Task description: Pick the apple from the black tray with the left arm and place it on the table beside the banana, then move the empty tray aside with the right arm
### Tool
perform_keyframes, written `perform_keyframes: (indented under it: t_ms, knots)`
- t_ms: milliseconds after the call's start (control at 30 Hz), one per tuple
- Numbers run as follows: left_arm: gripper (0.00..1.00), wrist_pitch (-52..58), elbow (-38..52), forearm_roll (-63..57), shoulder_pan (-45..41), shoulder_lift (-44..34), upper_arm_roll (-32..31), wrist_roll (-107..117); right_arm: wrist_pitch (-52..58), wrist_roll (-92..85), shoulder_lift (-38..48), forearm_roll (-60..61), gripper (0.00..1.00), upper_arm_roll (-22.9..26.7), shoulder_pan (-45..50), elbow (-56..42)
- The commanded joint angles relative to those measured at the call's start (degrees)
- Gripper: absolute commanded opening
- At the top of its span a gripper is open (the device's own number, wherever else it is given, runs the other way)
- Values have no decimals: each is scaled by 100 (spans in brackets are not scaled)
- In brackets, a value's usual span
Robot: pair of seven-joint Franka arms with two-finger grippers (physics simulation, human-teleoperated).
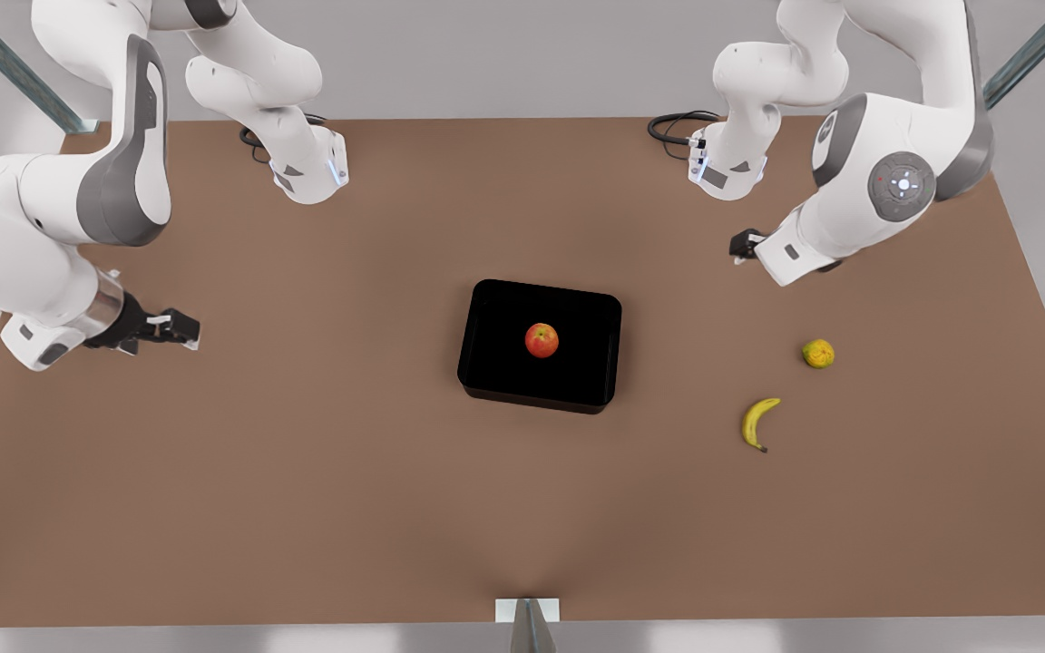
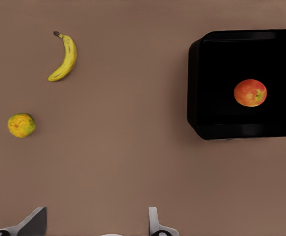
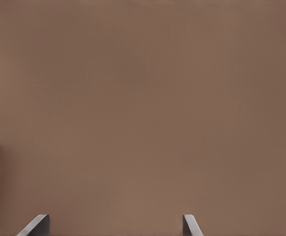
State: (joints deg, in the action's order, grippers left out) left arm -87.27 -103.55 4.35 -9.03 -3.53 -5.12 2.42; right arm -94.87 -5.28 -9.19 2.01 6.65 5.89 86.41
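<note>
One apple sits in the middle of the one black tray on the table. One banana and one yellow-green fruit lie well apart from the tray. The left gripper hovers near that fruit and the right gripper hovers well off the tray's other side, both empty with fingers spread.

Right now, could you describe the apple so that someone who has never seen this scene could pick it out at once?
Find the black tray, the largest loose thing, near the middle of the brown table. The apple lies alone inside it. It is red with an orange-yellow blush, unlike the yellow-green round fruit and the banana, which lie on the bare table toward the front view's right.
</note>
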Motion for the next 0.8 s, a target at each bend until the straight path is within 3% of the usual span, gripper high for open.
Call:
perform_keyframes:
  t_ms: [0,67,200,333,433,533,767]
  knots:
    - [100,-571,19,22,428,2,2,250,-717,-606,5,2,100,11,0,-2]
    - [100,-563,300,92,367,204,-41,215,-725,-606,5,2,100,29,-8,-2]
    - [100,-668,2400,233,-1566,1979,-332,478,-699,-606,-12,-7,100,-6,0,7]
    - [100,-1292,3156,-40,-2375,2560,-340,1630,-681,-606,-4,-7,100,-6,9,7]
    - [100,-1301,3113,-66,-2815,2656,-332,2096,-664,-623,5,-7,100,-15,9,7]
    - [100,-1301,3025,-479,-3307,3280,-332,2122,-664,-623,5,-7,100,-24,18,7]
    - [100,-1670,2612,-532,-3193,3614,-305,2105,-673,-623,-12,-7,100,-15,18,7]
